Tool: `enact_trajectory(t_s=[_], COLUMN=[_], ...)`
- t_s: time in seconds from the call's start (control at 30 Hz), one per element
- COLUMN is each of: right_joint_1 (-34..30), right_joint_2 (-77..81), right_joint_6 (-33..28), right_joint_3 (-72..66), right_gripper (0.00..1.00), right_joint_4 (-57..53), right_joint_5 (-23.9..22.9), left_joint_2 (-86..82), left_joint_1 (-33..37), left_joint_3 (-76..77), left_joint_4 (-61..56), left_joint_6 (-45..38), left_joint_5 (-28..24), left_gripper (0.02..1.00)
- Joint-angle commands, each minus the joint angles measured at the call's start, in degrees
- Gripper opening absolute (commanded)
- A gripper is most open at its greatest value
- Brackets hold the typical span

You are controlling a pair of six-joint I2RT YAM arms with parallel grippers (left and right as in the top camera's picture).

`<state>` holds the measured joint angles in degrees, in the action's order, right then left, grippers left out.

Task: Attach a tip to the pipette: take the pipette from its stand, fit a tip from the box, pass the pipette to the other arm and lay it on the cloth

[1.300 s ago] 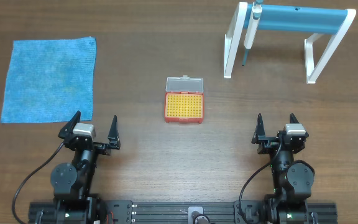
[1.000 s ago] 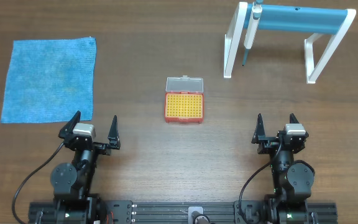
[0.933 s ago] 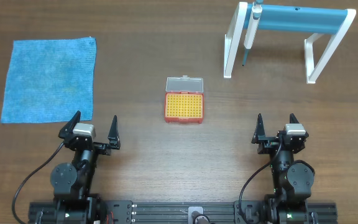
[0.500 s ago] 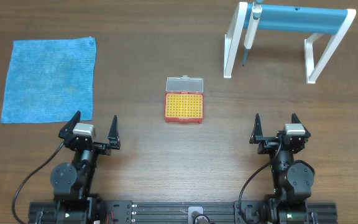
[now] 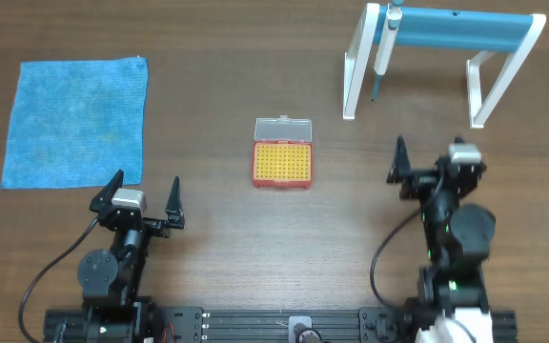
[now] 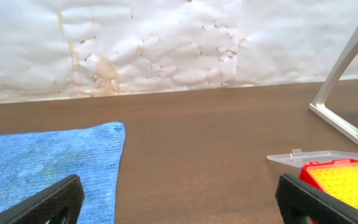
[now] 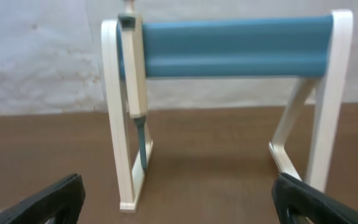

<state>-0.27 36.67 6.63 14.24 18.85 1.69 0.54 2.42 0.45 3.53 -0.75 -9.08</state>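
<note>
The white and blue pipette (image 5: 385, 50) hangs at the left end of its white-legged stand (image 5: 446, 29), tip pointing down; in the right wrist view the pipette (image 7: 135, 81) and the stand (image 7: 235, 45) lie straight ahead. The orange tip box (image 5: 282, 164) sits mid-table with its clear lid folded back and rows of yellow tips showing. The blue cloth (image 5: 76, 122) lies flat at the far left. My right gripper (image 5: 431, 155) is open and empty, short of the stand. My left gripper (image 5: 146, 183) is open and empty near its base, with the cloth (image 6: 45, 165) and the tip box (image 6: 344, 180) ahead.
Bare brown tabletop (image 5: 217, 248) lies between both arms and the tip box. A crinkled white wall covering (image 6: 166, 43) backs the table's far edge. The stand's white legs (image 5: 351, 76) rest on the table at the far right.
My right arm has moved away from its base toward the stand, its gripper still open. The left arm, box, cloth and pipette are unchanged.
</note>
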Motion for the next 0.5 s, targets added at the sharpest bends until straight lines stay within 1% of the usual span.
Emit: enact_trajectory(t_s=[0.03, 0.1, 0.23, 0.43, 0.5], right_joint_1=[2.78, 4.48, 5.14, 5.07, 4.96], right_joint_2=[17.66, 26.58, 36.28, 46.03, 48.33], right_joint_6=[1.70, 1.70, 1.70, 1.68, 1.70], right_joint_3=[3.06, 4.48, 7.50, 12.98, 14.75], right_gripper=[0.974, 0.974, 0.974, 0.974, 0.974], right_joint_4=[16.24, 23.91, 29.92, 34.27, 34.67], right_joint_5=[0.55, 0.52, 0.50, 0.24, -0.61], left_joint_2=[-0.33, -0.33, -0.33, -0.33, -0.33], left_joint_1=[-0.20, -0.20, -0.20, -0.20, -0.20], left_joint_3=[-0.13, -0.13, -0.13, -0.13, -0.13], left_joint_4=[0.31, 0.31, 0.31, 0.31, 0.31], left_joint_6=[0.33, 0.33, 0.33, 0.33, 0.33], left_joint_5=[-0.20, -0.20, -0.20, -0.20, -0.20], left_gripper=[0.996, 0.996, 0.996, 0.996, 0.996])
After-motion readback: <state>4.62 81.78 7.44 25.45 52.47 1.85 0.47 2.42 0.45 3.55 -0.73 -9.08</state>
